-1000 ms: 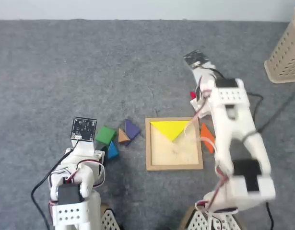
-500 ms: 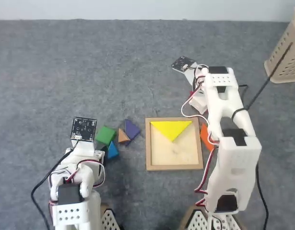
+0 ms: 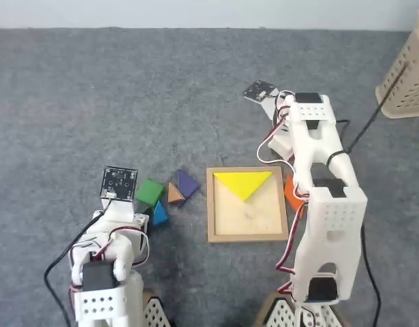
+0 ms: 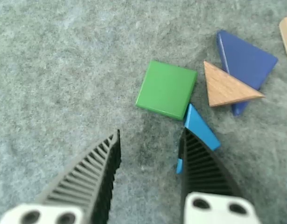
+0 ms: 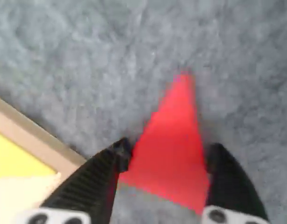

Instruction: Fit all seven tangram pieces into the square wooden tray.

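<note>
Grey carpeted table (image 3: 93,88) under everything; right arm (image 3: 328,211) stretched forward past the right side of the tray, left arm (image 3: 103,272) folded low at the near left; pale slatted basket (image 3: 407,75) at the far right edge, well apart from the pieces.

Square wooden tray (image 3: 210,204) flat at centre between the arms; large yellow triangle (image 3: 244,182) seated inside along the far rim, point toward the near side, rest of the tray floor bare; orange piece (image 3: 291,194) on the carpet just beside the tray's right rim, partly hidden by the right arm.

Red triangle (image 5: 173,135) flat on the carpet beyond the tray's far right corner; right gripper (image 5: 169,147) down over it, jaws released, one finger at each long edge.

Left of the tray, a close cluster: dark blue piece (image 4: 246,60), green square (image 4: 166,89), wood-coloured triangle (image 4: 225,87) overlapping the blue, small light blue triangle (image 4: 199,130) touching the green corner; left gripper (image 4: 149,137) just short of them, jaws spread, nothing between.
</note>
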`<state>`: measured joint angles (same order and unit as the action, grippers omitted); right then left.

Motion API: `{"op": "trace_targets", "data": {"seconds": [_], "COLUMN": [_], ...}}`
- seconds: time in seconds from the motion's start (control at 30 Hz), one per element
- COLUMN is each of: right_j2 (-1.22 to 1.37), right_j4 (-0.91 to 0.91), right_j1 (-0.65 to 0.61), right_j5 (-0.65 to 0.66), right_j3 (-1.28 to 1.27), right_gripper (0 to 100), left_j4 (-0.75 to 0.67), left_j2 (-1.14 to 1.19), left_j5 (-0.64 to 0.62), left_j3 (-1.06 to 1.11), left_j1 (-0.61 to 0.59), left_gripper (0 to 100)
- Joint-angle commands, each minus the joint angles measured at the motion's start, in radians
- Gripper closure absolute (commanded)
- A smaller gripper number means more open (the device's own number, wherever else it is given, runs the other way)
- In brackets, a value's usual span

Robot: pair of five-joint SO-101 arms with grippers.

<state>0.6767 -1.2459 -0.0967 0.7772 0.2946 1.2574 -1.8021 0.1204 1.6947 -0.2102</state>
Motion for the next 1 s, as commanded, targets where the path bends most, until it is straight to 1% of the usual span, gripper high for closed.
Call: {"op": "trace_targets", "data": {"seconds": [0.0, 0.13, 0.3, 0.37, 0.43, 0.5, 0.6, 0.67, 0.77, 0.8, 0.83, 0.87, 0.97], "right_j2": [0.004, -0.010, -0.114, -0.166, -0.216, -0.255, -0.288, -0.289, -0.288, -0.288, -0.288, -0.286, -0.260], "right_j4": [-0.031, -0.035, -0.047, -0.102, -0.145, -0.160, -0.166, -0.189, -0.234, -0.246, -0.257, -0.262, -0.265], "right_j1": [0.045, 0.081, 0.150, 0.157, 0.153, 0.153, 0.177, 0.199, 0.209, 0.209, 0.202, 0.196, 0.174], "right_j5": [0.011, 0.014, 0.009, -0.035, -0.120, -0.262, -0.560, -0.801, -1.246, -1.363, -1.453, -1.502, -1.571], "right_j3": [0.009, 0.009, 0.008, 0.008, 0.008, 0.008, 0.003, 0.003, 0.002, 0.002, 0.002, 0.002, 0.002], "right_gripper": [86.9, 87.2, 86.8, 86.8, 86.8, 86.8, 87.0, 86.8, 86.6, 85.7, 83.6, 80.6, 67.6], "left_j4": [0.005, 0.005, 0.005, 0.005, 0.005, 0.005, 0.005, 0.005, 0.005, 0.005, 0.005, 0.005, 0.005], "left_j2": [-0.017, -0.017, -0.017, -0.017, -0.017, -0.017, -0.017, -0.017, -0.017, -0.017, -0.017, -0.017, -0.017], "left_j5": [0.008, 0.008, 0.008, 0.008, 0.008, 0.008, 0.008, 0.008, 0.008, 0.008, 0.008, 0.008, 0.008], "left_j3": [-0.008, -0.008, -0.008, -0.008, -0.008, -0.008, -0.008, -0.008, -0.008, -0.008, -0.008, -0.008, -0.008], "left_j1": [-0.003, -0.003, -0.003, -0.003, -0.003, -0.003, -0.003, -0.003, -0.003, -0.003, -0.003, -0.003, -0.003], "left_gripper": [81, 81, 81, 81, 81, 81, 81, 81, 81, 81, 81, 81, 81]}}
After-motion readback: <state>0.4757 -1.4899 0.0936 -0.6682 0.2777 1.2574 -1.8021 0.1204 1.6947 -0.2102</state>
